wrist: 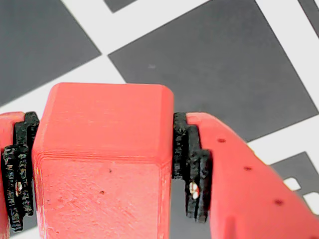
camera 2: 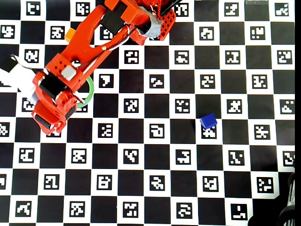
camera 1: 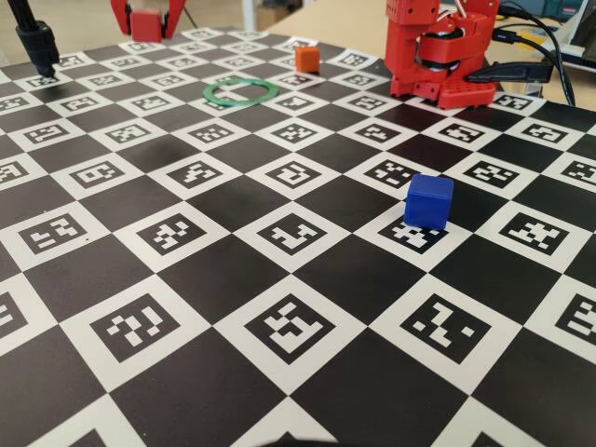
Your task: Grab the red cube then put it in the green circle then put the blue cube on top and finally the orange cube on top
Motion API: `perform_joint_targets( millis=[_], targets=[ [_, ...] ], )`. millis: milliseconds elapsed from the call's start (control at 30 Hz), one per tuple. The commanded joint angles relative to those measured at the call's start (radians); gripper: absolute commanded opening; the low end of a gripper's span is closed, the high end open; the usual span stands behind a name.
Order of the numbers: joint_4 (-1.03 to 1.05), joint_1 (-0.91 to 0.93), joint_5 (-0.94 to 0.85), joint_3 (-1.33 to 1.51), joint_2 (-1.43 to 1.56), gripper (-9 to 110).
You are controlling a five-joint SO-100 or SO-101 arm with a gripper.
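Your gripper (wrist: 102,164) is clamped on the red cube (wrist: 102,159), its black pads (wrist: 192,167) pressed against both side faces in the wrist view; in the fixed view the cube (camera 1: 145,23) hangs at the top edge, upper left, clear of the checkerboard (camera 1: 279,279). You have open board across most of the lower half of the overhead view. The green circle (camera 1: 240,90) lies flat in the upper middle of the fixed view with nothing inside it but board. The orange cube (camera 1: 307,59) sits just beyond it, apart from the ring. The blue cube (camera 1: 428,201) stands alone, right of centre, well apart from both.
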Motion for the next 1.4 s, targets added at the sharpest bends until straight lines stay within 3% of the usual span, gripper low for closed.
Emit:
perform_joint_targets(
  millis=[0, 233, 700, 933, 1367],
  targets=[
    [0.048, 0.020, -0.086, -0.097, 0.181, 2],
    [0.152, 0.060, -0.299, -0.071, 0.249, 2],
    [0.158, 0.137, -0.663, 0.265, 0.499, 2],
    [0.126, 0.155, -0.742, 0.408, 0.557, 2],
    [-0.123, 0.192, -0.805, 0.715, 0.577, 2]
  ],
)
